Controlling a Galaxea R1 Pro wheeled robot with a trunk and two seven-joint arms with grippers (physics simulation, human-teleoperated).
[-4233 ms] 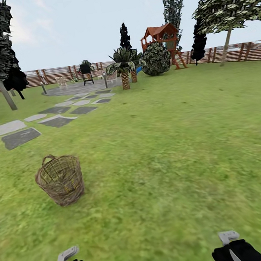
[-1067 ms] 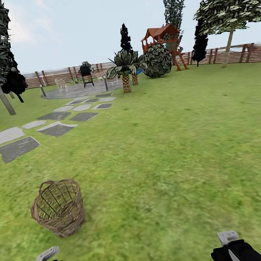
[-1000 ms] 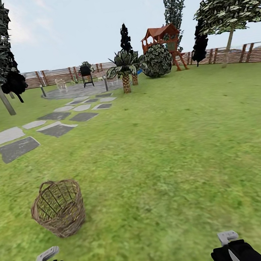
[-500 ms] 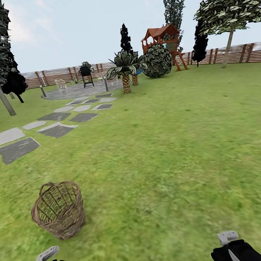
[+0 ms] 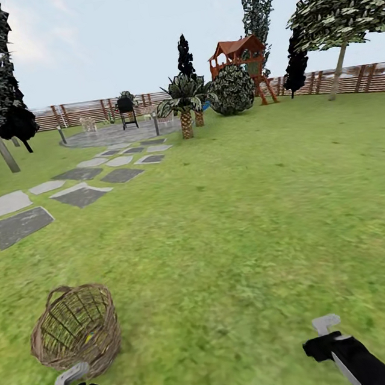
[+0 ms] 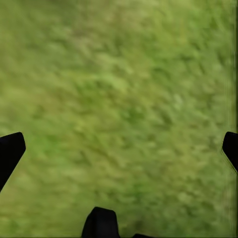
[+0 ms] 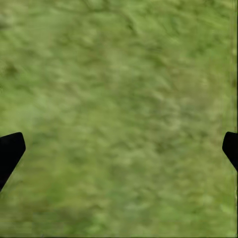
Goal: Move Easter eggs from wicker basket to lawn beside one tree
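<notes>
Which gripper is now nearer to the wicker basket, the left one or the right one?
Left. The left gripper sits just below the wicker basket in the head view, almost touching it. The right gripper is far across the lawn.

Both my arms sit low at the head view's bottom edge, black wrists w/ grey brackets poking up. My left gripper [image 6: 119, 148] has its fingers spread wide, tips at opposite edges of the wrist view, nothing btwn them. My right gripper [image 7: 119, 146] is the same: fingers far apart, nothing held. Right arm angles inward.
</notes>
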